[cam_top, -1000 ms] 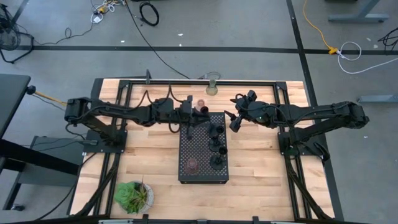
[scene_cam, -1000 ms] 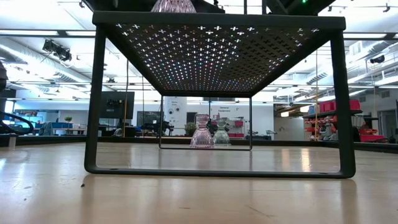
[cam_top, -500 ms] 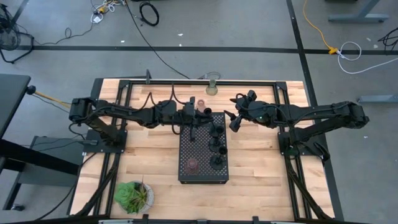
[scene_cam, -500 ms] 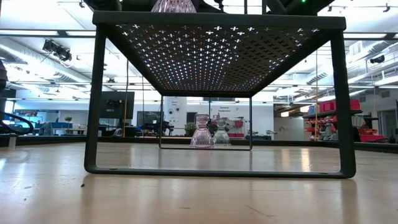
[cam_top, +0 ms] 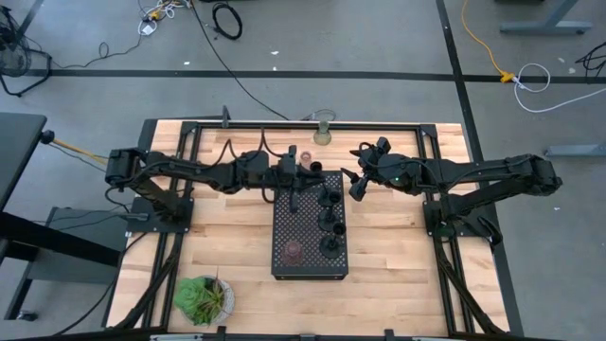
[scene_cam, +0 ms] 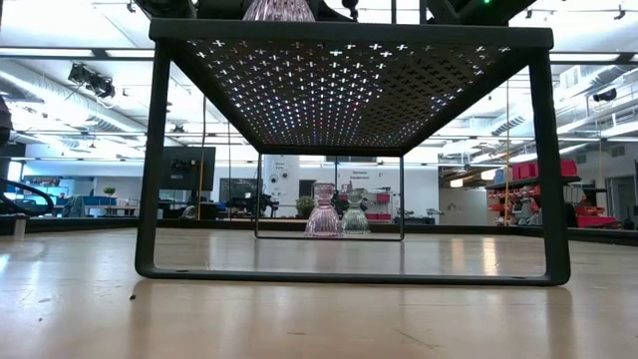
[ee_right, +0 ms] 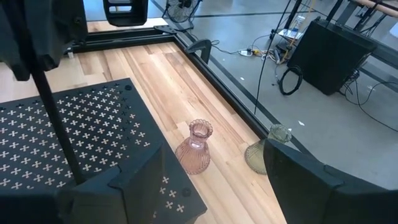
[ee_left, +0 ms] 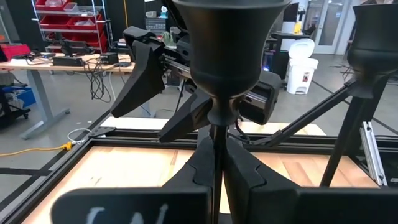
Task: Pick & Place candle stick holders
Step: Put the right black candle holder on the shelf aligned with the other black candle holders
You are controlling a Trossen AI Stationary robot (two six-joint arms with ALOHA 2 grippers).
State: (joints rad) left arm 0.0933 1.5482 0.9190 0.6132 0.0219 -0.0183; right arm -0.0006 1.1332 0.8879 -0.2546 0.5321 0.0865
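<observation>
My left gripper (cam_top: 293, 182) is over the far left part of the black perforated tray (cam_top: 308, 265), shut on a slim black stemmed holder (ee_left: 224, 50). Other black stemmed holders (cam_top: 329, 197) and a brownish holder (cam_top: 294, 251) stand on the tray. The pinkish holder (ee_right: 194, 149) stands on the table just beyond the tray's far edge. The olive-green holder (ee_right: 264, 152) stands farther back, by the table's far edge. My right gripper (ee_right: 211, 180) is open and empty, above the table beside the tray's far right corner. My left gripper pinches the black holder's thin stem (ee_left: 216, 134) between its two fingers, just under the cup. The fingers come level from the table's left and lie across the stem. The holder is upright with its cup up. Its base is hidden, so I cannot tell whether it stands on the tray.
A leafy green plant (cam_top: 202, 298) stands at the table's near left. The tray is raised on legs (scene_cam: 152, 160), with open room beneath it. Bare wood lies to the left and right of the tray. A black frame rail (cam_top: 284, 124) runs along the table's far edge.
My left gripper has held its place with the black holder, which stays upright.
</observation>
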